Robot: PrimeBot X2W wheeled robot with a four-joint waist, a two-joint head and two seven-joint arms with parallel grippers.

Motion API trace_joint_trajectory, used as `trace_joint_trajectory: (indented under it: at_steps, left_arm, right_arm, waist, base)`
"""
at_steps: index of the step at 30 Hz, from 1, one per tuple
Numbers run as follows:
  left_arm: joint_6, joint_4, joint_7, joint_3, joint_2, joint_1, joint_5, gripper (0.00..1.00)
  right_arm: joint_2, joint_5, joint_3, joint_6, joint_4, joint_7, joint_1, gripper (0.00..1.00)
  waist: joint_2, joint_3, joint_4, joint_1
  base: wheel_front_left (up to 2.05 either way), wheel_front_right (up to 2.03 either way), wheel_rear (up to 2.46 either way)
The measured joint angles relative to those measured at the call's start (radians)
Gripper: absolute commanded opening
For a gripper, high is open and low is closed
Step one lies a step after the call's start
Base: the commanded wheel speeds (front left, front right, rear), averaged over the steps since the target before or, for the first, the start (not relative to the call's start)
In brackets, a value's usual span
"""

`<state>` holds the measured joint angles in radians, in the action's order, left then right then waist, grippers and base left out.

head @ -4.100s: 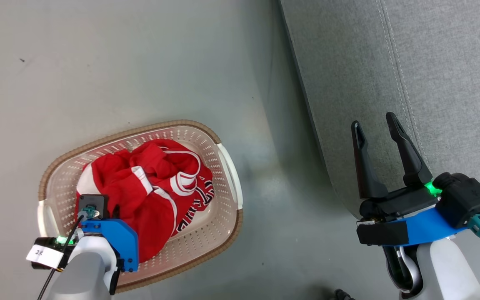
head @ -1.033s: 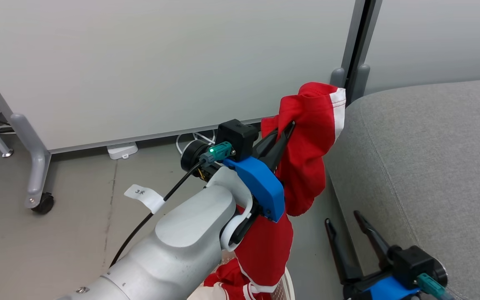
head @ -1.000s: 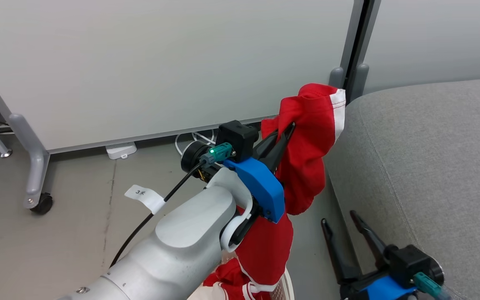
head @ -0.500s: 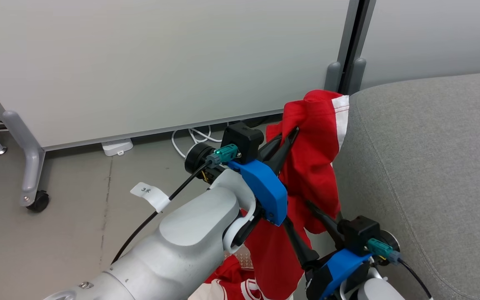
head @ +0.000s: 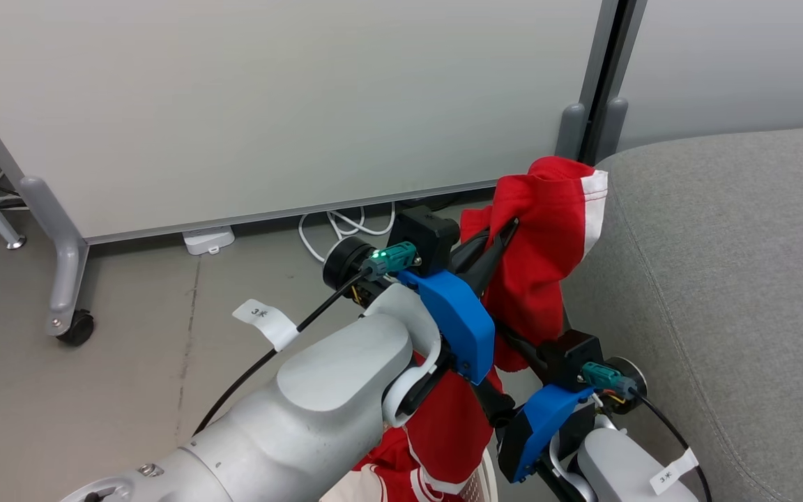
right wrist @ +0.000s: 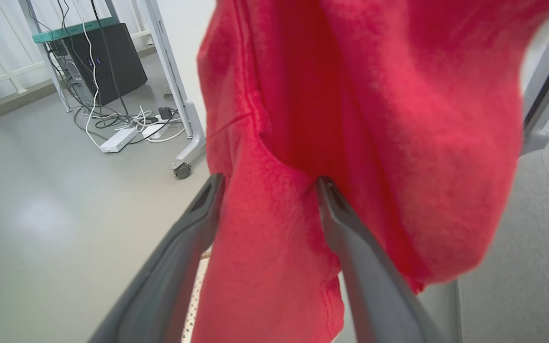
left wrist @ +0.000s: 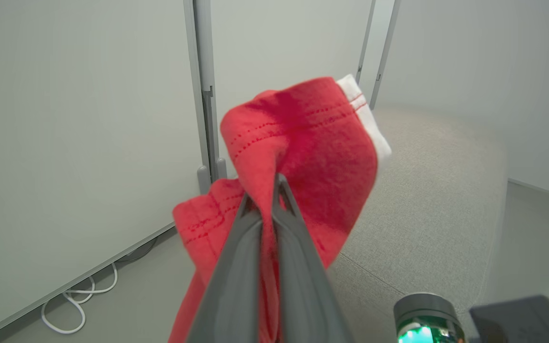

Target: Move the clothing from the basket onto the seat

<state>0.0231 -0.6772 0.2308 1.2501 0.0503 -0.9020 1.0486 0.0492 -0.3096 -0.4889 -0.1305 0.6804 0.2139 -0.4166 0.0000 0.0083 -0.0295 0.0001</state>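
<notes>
The soft bright red garment [head: 548, 237] with white edging hung in the air, bunched and folded over. Its upper part was pinched between the closed fingers of my left end effector [left wrist: 278, 180]. Its white-trimmed corner stood highest, just beside the rounded edge of the large light grey upholstered sofa [head: 722, 265]. The lower fabric draped down between the wide-set fingers of my right end effector [right wrist: 267, 183]. More red cloth with white stripes [head: 401, 481] lay below, at the cream-white perforated plastic basket [head: 483, 481], a sliver of whose wall showed at the lower edge of my head view.
</notes>
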Motion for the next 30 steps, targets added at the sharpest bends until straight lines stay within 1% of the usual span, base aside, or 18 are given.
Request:
trace_joint_trajectory:
  at_steps: [4, 5, 7, 14, 30]
  left_arm:
    - [0.003, 0.005, 0.0, 0.011, 0.0, -0.001, 0.008, 0.0]
    - [0.003, 0.006, 0.0, 0.014, 0.0, -0.001, 0.009, 0.0]
    - [0.003, 0.007, -0.001, 0.017, 0.0, -0.002, 0.01, 0.0]
    - [0.007, 0.003, -0.001, 0.023, 0.0, -0.002, 0.017, 0.0]
    - [0.01, -0.011, -0.006, 0.028, 0.0, -0.002, 0.024, 0.0]
  right_arm:
    - [0.0, -0.025, -0.01, 0.0, 0.051, 0.012, -0.026, 1.0]
    - [0.0, -0.038, -0.012, 0.0, 0.063, 0.013, -0.03, 0.56]
    - [0.0, -0.051, -0.015, 0.0, 0.08, 0.017, -0.033, 0.0]
    - [0.0, -0.08, -0.026, 0.0, 0.109, 0.034, -0.047, 0.0]
    - [0.0, -0.124, -0.058, 0.0, 0.123, 0.045, -0.053, 0.0]
  waist:
    - [0.0, -0.004, 0.005, 0.0]
    - [0.0, -0.005, 0.006, 0.0]
    - [0.0, -0.007, 0.007, 0.0]
    - [0.0, -0.013, 0.003, 0.0]
    - [0.0, -0.017, -0.011, 0.0]
  base:
    - [0.0, 0.0, 0.0]
    - [0.0, 0.0, 0.0]
    - [0.0, 0.0, 0.0]
    - [0.0, 0.0, 0.0]
    - [0.0, 0.0, 0.0]
